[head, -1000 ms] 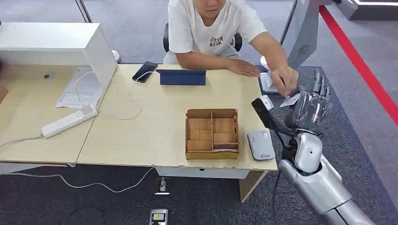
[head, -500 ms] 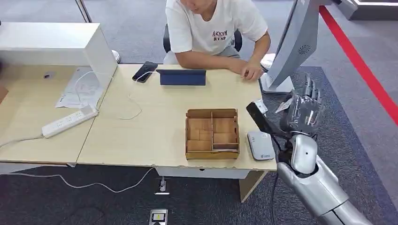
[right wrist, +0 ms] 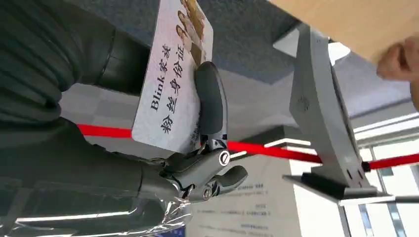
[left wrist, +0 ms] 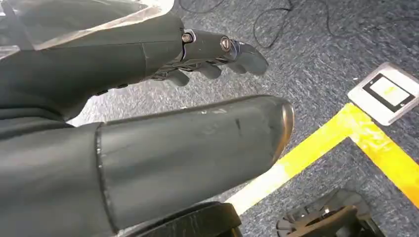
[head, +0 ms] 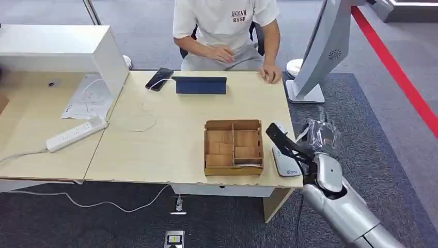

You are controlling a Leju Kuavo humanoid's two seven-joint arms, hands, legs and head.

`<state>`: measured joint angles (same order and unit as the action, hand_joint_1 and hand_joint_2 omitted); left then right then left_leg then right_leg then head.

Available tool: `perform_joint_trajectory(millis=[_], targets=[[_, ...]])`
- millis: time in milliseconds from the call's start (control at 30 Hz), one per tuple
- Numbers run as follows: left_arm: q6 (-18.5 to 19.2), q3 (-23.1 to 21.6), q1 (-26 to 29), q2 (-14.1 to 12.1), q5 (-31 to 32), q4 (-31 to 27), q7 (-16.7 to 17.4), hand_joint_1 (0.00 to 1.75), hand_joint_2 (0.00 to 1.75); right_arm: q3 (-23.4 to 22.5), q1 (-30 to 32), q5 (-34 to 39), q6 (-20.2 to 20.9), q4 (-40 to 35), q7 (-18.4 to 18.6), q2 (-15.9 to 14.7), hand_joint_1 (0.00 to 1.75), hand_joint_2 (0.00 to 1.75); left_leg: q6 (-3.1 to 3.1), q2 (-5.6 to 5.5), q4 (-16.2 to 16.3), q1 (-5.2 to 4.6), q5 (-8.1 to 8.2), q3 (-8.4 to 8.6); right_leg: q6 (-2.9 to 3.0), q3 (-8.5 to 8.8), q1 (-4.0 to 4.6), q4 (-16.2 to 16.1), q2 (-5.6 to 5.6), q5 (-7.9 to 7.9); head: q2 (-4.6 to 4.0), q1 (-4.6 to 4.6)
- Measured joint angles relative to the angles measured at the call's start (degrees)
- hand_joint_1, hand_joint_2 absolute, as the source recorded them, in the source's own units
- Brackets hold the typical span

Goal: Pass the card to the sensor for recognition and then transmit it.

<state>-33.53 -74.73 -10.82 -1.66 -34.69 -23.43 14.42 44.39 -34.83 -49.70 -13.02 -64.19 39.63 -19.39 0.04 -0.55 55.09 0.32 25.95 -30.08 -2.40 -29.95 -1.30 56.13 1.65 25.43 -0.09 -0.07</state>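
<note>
While the right hand (head: 321, 135) grips the card (right wrist: 173, 79) between thumb and fingers just off the surface (head: 175, 129) edge, beside the sensor (head: 286, 160), the recognition step is in hand. Next, lower the card flat over the sensor. The left hand (left wrist: 148, 98) hangs empty, fingers apart.

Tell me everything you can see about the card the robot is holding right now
The card is a thin, flat white rectangle with rounded corners, printed with dark text including the word Blink, and small portraits near one end. It looks like plastic. The right hand pinches it, one dark finger lying across its printed face. It touches nothing else.
</note>
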Motion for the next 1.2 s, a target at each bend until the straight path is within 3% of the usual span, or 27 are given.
perform_joint_trajectory(millis=[233,600,1200], targets=[[-0.68,1.68,0.85,0.04,-0.85,0.0,-0.66,0.0,0.0,3.13,-1.93,4.19,2.27,3.43,0.0,1.01,1.75,1.75,0.0,-0.01,0.0,0.0,0.0,-0.07,0.0,-0.05,0.0,0.0,0.0,0.0,0.0,0.0],[-1.59,3.28,1.82,0.13,-1.31,0.02,-1.33,0.0,0.0,7.27,-3.94,7.34,2.34,7.91,0.0,1.81,1.75,1.75,0.0,-0.02,0.0,0.0,0.0,-0.08,0.0,-0.09,0.0,0.0,0.0,0.0,0.0,0.02],[-2.01,3.45,2.12,0.22,-1.09,0.07,-1.07,0.0,0.0,7.98,-1.34,8.37,1.11,11.71,0.07,0.79,1.75,1.75,0.0,0.01,0.01,0.0,0.0,-0.08,0.0,-0.13,0.0,-0.01,0.0,0.0,0.0,0.0]])
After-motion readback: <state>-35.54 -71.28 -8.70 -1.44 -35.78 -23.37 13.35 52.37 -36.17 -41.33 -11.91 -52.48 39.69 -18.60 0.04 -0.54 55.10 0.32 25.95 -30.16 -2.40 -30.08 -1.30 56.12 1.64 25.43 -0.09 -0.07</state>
